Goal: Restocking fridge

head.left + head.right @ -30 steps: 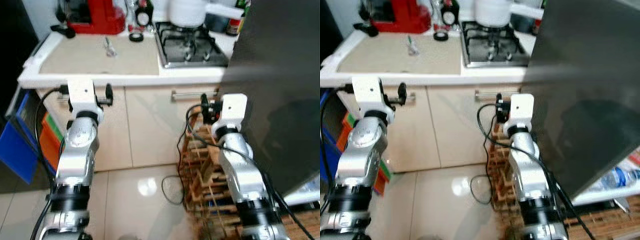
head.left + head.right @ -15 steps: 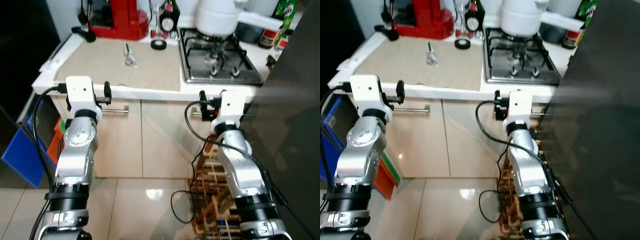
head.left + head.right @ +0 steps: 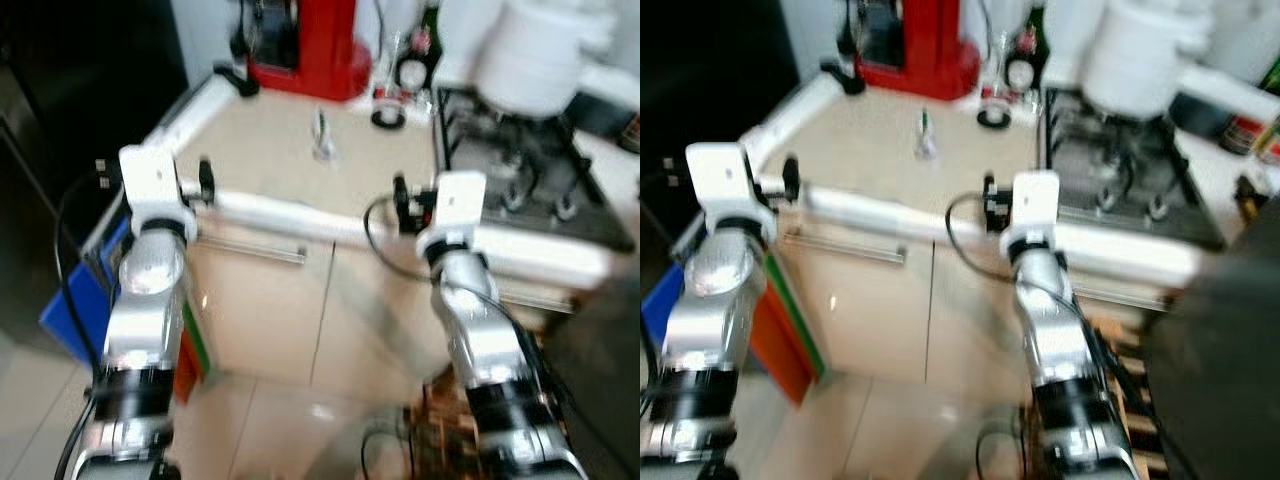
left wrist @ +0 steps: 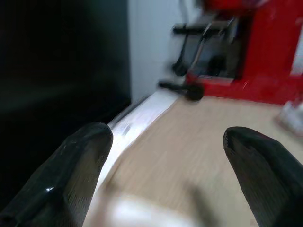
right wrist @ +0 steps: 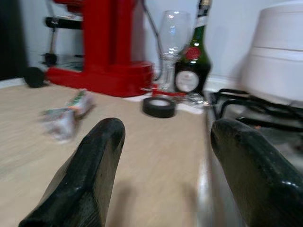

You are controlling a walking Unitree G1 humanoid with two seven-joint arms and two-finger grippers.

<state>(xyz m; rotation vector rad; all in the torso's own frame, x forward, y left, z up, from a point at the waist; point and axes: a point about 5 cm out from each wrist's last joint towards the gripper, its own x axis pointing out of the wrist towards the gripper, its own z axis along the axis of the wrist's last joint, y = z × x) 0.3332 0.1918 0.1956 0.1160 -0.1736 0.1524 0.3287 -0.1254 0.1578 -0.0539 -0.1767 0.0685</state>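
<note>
Fridge: its dark door edge (image 3: 1230,300) stands at the robot's right. From the head, both arms are raised level with the surface (image 3: 290,160). Wrist views: left hand (image 4: 165,156) and right hand (image 5: 165,142) spread wide, empty, probably ready to pick stock.

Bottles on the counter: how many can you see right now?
1. A dark green bottle stands at the back of the counter, beside the wine glass, between the red machine and the white pot. Others may be hidden behind them.
</note>
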